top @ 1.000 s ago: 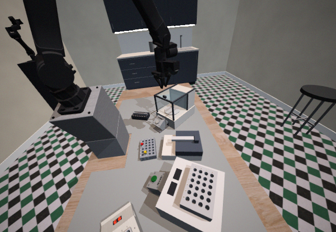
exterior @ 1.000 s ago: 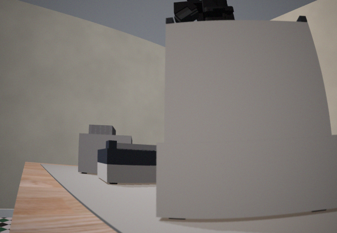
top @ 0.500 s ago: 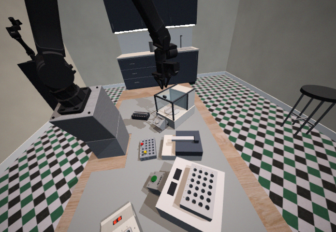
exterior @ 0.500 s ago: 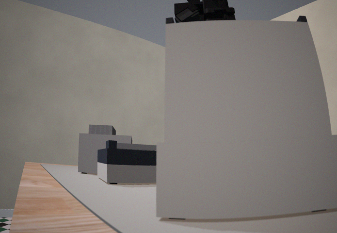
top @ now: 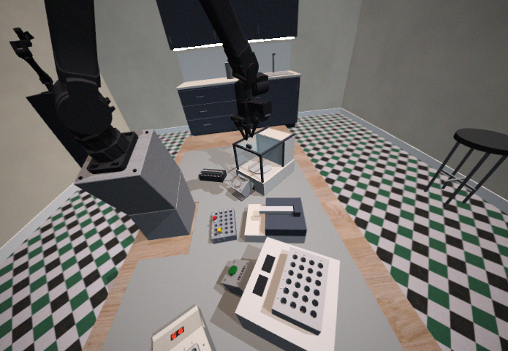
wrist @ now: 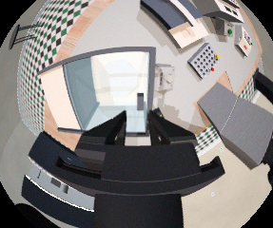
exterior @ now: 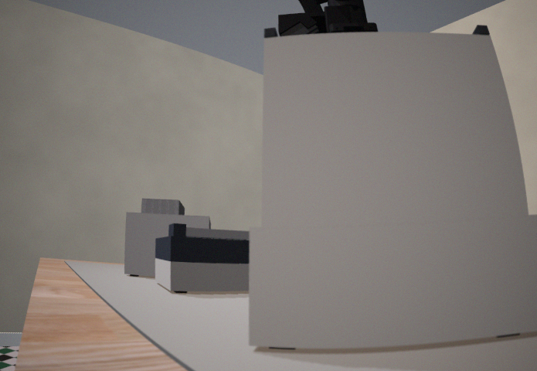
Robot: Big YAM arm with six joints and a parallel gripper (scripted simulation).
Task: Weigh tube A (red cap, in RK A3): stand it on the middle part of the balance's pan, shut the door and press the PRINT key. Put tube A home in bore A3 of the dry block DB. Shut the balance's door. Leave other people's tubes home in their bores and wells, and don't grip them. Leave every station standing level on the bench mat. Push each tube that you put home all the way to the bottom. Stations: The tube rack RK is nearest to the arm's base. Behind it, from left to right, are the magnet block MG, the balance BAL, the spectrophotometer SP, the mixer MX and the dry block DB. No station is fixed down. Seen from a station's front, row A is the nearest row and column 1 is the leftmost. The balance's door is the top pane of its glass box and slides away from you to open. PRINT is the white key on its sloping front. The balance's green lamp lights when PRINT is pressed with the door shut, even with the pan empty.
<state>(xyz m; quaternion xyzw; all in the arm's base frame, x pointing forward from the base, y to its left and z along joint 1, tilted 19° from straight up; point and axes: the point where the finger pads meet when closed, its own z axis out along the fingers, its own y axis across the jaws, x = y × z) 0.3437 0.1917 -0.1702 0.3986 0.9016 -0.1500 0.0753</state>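
My gripper (top: pixel 248 136) (wrist: pixel 137 114) is partly open with nothing between its fingers. It points down just above the far left edge of the balance (top: pixel 279 178) (exterior: pixel 391 280) (wrist: pixel 56 95). The door's dark handle (top: pixel 248 145) (wrist: pixel 140 101) is close by, near the front bar; the door looks shut. Whether the fingertips touch anything is unclear. The pan (top: pixel 259 167) shows no tube. Tube A's red cap (top: pixel 214 217) (wrist: pixel 212 69) is in the tube rack (top: pixel 224 238). PRINT and the lamp are too small to make out.
A small grey console (top: pixel 242 186) (wrist: pixel 165 77) stands before the balance, with a black magnet block (top: pixel 212 174) to its left. A yellow cap (top: pixel 218 229) (wrist: pixel 218 56) is also in the rack. Beyond are a navy-lidded station (top: pixel 285 225) and a white multi-bore station (top: pixel 248 312).
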